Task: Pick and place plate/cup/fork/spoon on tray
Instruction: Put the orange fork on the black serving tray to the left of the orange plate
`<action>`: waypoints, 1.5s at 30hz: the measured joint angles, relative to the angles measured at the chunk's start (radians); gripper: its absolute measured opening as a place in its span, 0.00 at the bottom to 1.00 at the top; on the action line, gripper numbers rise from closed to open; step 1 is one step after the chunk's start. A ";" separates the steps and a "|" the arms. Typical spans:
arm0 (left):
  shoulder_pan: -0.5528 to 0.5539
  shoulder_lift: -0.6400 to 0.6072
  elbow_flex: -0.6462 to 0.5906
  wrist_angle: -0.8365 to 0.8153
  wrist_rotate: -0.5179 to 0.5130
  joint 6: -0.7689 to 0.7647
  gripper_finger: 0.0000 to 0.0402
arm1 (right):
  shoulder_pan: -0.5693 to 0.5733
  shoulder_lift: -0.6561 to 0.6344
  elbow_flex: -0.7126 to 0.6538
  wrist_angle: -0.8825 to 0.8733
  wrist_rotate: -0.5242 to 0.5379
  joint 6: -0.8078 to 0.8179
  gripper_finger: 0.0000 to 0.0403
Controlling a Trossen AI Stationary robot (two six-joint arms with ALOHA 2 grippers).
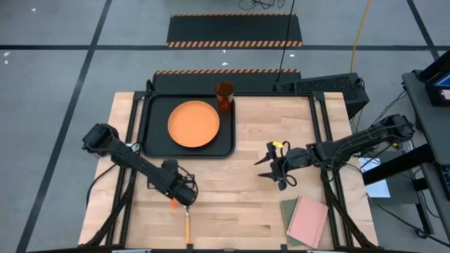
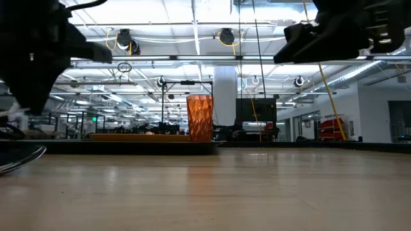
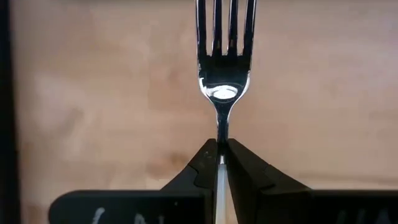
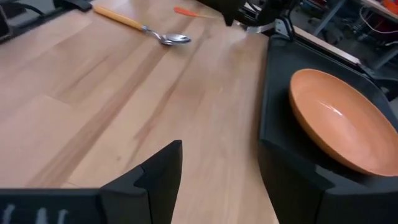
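Observation:
The black tray (image 1: 151,126) lies at the table's far left with the orange plate (image 1: 193,124) on it. The orange-red cup (image 1: 224,95) stands upright at the tray's far right corner and also shows in the low view (image 2: 200,117). My left gripper (image 1: 185,195) is just in front of the tray, shut on the fork (image 3: 225,56). The spoon (image 4: 166,38) lies flat on the wood beside it, its orange handle (image 1: 188,226) toward the near edge. My right gripper (image 4: 224,180) is open and empty above the table's middle right (image 1: 271,167). My left gripper pinches the fork's thin silver neck (image 3: 221,138), just below the tined head, between its two fingertips (image 3: 205,167). The fork lies crosswise to the fingers, with its tines sticking out beyond them over the wood. An orange bit of its handle (image 1: 173,204) shows beside the gripper.
A pink notebook on a green one (image 1: 307,219) lies at the near right corner. Bare wood lies between the tray and my right gripper. The plate (image 4: 339,121) and the tray rim (image 4: 273,87) also show in the right wrist view.

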State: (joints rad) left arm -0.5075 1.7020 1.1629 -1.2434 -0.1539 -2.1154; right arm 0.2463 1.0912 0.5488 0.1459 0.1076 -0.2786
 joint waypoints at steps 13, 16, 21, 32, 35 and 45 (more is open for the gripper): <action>0.238 -0.160 0.002 -0.243 -0.214 0.180 0.06 | -0.111 0.000 0.000 0.015 0.000 -0.157 0.50; 0.330 -0.181 0.002 -0.263 -0.257 0.279 0.06 | -0.149 0.000 0.000 0.046 0.000 -0.210 0.50; 0.501 -0.194 0.002 -0.266 -0.328 0.458 0.06 | -0.211 0.000 0.000 0.116 0.003 -0.277 0.50; 0.805 -0.194 0.000 -0.198 -0.430 0.772 0.06 | -0.342 0.000 0.000 0.179 -0.004 -0.381 0.50; 0.855 -0.194 -0.016 -0.128 -0.444 0.840 0.06 | -0.373 0.000 0.000 0.181 -0.005 -0.381 0.50; 0.979 -0.193 -0.216 0.155 -0.402 1.012 0.06 | -0.412 0.000 0.000 0.152 -0.007 -0.378 0.50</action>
State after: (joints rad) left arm 0.4719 1.5085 0.9471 -1.0886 -0.5562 -1.1034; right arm -0.1654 1.0912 0.5488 0.2981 0.1001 -0.6563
